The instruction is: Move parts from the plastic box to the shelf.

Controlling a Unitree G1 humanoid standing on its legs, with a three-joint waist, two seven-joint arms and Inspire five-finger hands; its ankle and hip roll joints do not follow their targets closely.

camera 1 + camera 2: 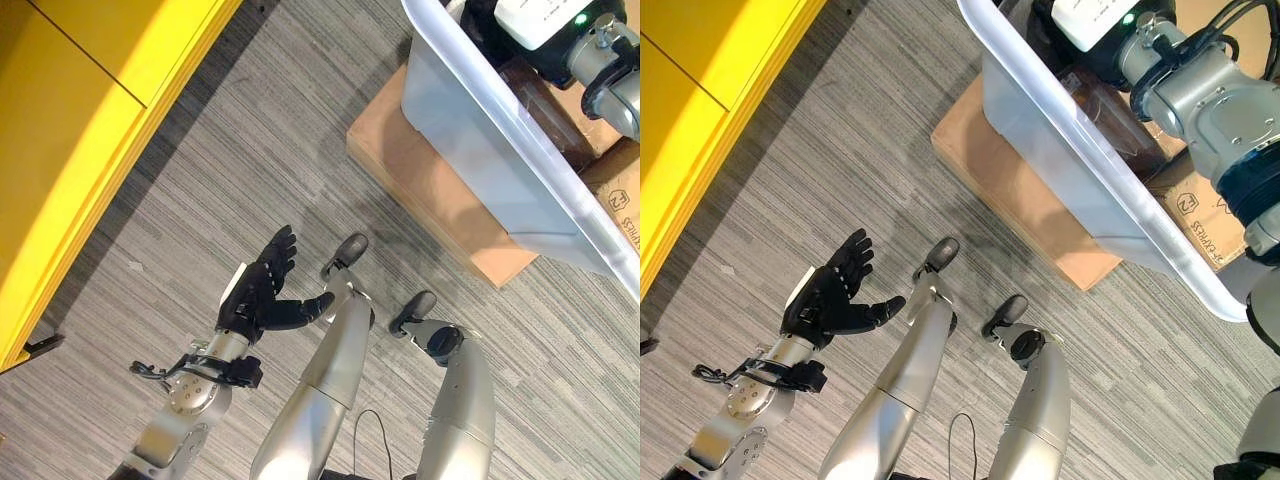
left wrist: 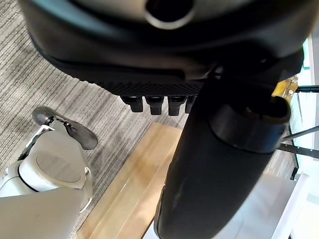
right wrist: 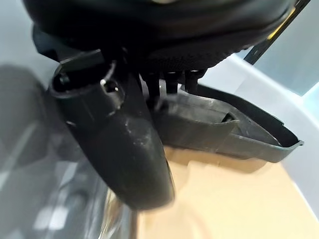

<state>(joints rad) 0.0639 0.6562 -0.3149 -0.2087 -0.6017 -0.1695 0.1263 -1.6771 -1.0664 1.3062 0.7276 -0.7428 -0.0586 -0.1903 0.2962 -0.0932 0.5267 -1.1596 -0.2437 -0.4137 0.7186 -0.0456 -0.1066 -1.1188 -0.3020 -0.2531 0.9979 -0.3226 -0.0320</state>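
Translucent plastic forms the box (image 1: pixel 1080 170), which is seen resting on a cardboard carton (image 1: pixel 430 190) on the carpet. The right hand (image 3: pixel 124 149) is reached inside it, fingers against a dark moulded part (image 3: pixel 224 134); whether that part is actually gripped cannot be told. The left hand (image 1: pixel 262 290) is held wide and empty above the floor, beside the yellow shelf (image 1: pixel 90 120). 1 risk is judged: a loose hold could let the part snag on the box rim and be dropped.
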